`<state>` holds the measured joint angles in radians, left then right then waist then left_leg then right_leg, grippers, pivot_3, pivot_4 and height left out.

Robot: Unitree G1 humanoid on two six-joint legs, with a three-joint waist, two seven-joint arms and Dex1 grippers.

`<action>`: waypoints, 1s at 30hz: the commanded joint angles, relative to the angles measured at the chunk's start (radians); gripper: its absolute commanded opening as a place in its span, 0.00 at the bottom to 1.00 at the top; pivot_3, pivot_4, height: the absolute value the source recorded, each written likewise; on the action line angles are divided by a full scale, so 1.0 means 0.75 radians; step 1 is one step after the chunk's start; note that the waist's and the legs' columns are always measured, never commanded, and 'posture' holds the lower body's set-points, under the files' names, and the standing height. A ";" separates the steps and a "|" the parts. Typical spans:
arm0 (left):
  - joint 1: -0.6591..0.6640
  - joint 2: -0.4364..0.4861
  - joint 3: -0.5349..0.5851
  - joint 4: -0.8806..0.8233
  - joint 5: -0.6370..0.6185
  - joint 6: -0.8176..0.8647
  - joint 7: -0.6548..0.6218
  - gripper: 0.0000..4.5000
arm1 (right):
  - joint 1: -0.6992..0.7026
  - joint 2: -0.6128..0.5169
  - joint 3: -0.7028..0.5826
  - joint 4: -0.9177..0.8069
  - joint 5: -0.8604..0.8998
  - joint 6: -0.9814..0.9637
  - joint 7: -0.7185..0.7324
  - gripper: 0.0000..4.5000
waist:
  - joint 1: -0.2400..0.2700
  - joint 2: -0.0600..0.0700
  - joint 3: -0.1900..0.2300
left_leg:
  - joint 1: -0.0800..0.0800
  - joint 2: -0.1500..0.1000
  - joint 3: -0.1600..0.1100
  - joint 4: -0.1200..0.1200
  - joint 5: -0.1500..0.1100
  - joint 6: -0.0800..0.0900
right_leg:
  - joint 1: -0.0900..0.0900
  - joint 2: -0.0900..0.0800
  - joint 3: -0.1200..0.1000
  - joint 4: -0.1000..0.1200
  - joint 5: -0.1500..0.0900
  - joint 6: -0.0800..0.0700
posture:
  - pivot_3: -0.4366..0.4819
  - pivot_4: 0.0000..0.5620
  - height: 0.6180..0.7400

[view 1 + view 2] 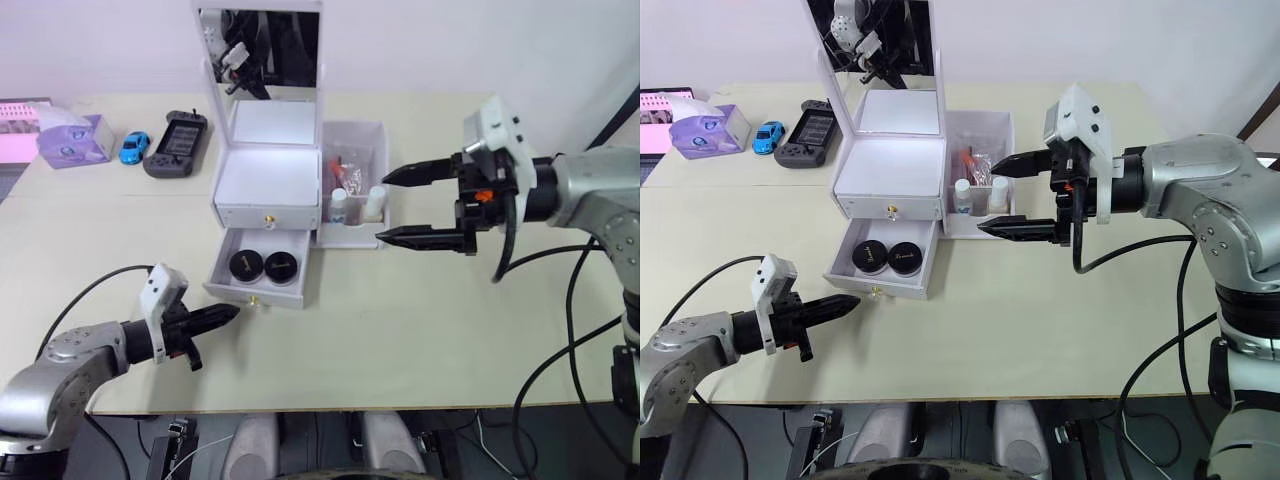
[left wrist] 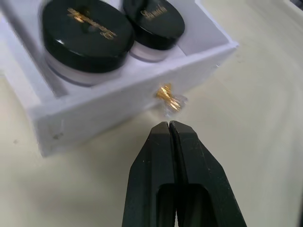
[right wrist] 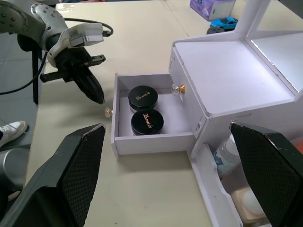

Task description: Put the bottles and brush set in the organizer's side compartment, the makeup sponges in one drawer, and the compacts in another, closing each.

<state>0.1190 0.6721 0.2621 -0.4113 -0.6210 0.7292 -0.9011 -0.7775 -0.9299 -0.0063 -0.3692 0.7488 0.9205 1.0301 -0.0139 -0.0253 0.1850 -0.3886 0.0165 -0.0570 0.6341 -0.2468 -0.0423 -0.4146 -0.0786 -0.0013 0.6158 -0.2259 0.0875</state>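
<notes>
Two compacts (image 1: 264, 265) sit in the organizer's (image 1: 268, 180) open lower drawer (image 1: 259, 284). We judge it light and free-sliding; push beside the small gold knob (image 2: 166, 92). Left gripper (image 2: 169, 126) closed empty; right gripper (image 1: 415, 206) spread wide.

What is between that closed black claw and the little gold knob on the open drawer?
Nothing visible. The left gripper, fingers shut, points at the gold knob of the open drawer holding the compacts, with bare table between them.
</notes>
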 commanded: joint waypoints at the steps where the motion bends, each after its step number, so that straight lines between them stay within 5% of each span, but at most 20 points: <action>1: 0.110 -0.064 0.044 -0.112 -0.018 -0.103 0.037 0.01 | 0.010 -0.031 -0.054 -0.040 0.001 0.004 -0.020 1.00 | -0.002 0.000 0.000 | 0.000 0.000 0.000 0.000 0.000 0.000 | 0.000 0.000 0.000 0.000 0.000 0.000 | 0.48 0.27 1.00; 14: 0.430 -0.520 -0.075 -0.221 0.360 -0.707 0.450 0.01 | 0.018 -0.009 -0.045 -0.056 0.005 0.001 -0.059 1.00 | 0.002 0.001 -0.001 | 0.000 0.000 0.001 0.005 0.000 0.000 | 0.004 -0.002 0.000 -0.003 0.000 -0.001 | 0.48 0.27 1.00; 30: 0.226 -0.520 -0.219 0.230 0.449 -0.975 0.385 0.01 | 0.050 -0.005 -0.041 -0.095 0.009 0.028 -0.107 1.00 | 0.009 0.004 -0.002 | -0.002 0.000 0.000 0.005 0.000 0.000 | 0.002 -0.002 -0.002 -0.004 0.000 -0.001 | 0.48 0.27 1.00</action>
<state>0.2960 0.2843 0.1171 -0.2556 -0.2904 0.0221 -0.6068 -0.7336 -0.9241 -0.0131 -0.4101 0.7504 0.9436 0.9567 -0.0071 -0.0226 0.1832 -0.3901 0.0164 -0.0570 0.6377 -0.2471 -0.0425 -0.4129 -0.0799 -0.0028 0.6129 -0.2256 0.0869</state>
